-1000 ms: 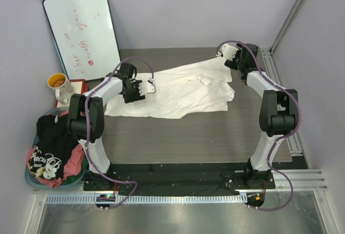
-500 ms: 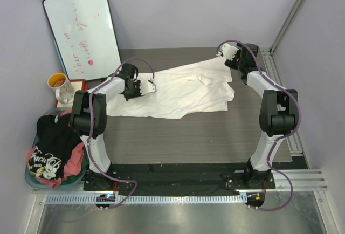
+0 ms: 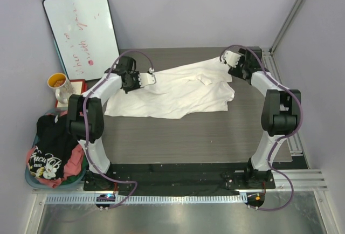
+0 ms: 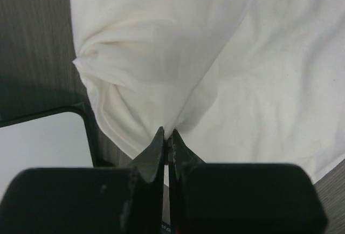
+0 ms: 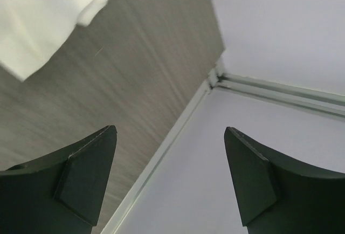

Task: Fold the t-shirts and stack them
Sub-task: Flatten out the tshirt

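Whiteboard (image 3: 81, 29) against wall; mug (image 3: 62, 87) beside, contents unclear; basket (image 3: 32, 181) near-left.

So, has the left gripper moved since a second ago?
Yes. The left gripper has shifted toward the far edge of the table, closer to the whiteboard, and is now shut on the white t-shirt.

A: What colour is the counter (image 3: 188, 131)?
B: Dark grey, with a fine wood grain. The white t-shirt (image 3: 178, 91) on it is plain white all over.
A: And at eight o'clock?
B: A black t-shirt (image 3: 54, 134) with pale lettering lies over a pink-red t-shirt (image 3: 75, 161), in a teal-rimmed basket (image 3: 32, 181).
A: Ten o'clock?
B: A white whiteboard (image 3: 81, 34) with a dark edge and red scribbles. The left fingers (image 4: 153, 153) are black.
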`<state>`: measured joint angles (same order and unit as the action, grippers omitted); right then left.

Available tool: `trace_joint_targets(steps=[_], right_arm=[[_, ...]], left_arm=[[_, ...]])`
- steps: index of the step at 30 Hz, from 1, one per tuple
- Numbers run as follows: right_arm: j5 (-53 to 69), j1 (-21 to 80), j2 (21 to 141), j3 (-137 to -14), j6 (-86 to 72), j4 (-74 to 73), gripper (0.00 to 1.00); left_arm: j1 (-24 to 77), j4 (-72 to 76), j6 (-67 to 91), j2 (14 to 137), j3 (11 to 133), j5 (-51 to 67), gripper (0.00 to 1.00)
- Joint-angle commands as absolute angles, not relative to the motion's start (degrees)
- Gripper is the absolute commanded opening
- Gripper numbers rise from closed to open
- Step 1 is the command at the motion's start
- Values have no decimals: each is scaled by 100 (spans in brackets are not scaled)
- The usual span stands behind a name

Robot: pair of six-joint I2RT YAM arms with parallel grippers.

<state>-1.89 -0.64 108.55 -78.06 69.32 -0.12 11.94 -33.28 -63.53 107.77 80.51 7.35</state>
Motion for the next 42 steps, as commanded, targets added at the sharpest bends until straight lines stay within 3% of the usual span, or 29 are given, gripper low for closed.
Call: trace_joint_targets(steps=[1,19,28,35,38,40,42], right_arm=[[649,-255,10565,-7586,7793,-1203,87],[1301,-9,11188,-7497,8323,-932,81],[1257,0,11504,-7593,8481,-853,69],[1344,0,11909,-7796,8578,-809,65],[1389,176,11988,-7849,8692,-809,59],[1380,228,12032,-7892,8719,-809,49],[1362,263,12076,-7954,8710,-809,24]], left_arm=[[1178,-3401,-6293,10406,8288,826,0],[1230,-3436,-6240,10380,8367,650,0],[1230,-3454,-6205,10327,8341,633,0],[1239,-3463,-6196,10327,8367,615,0],[1239,-3472,-6187,10318,8367,589,0],[1230,-3472,-6187,10318,8367,571,0],[1230,-3472,-6179,10310,8367,563,0]])
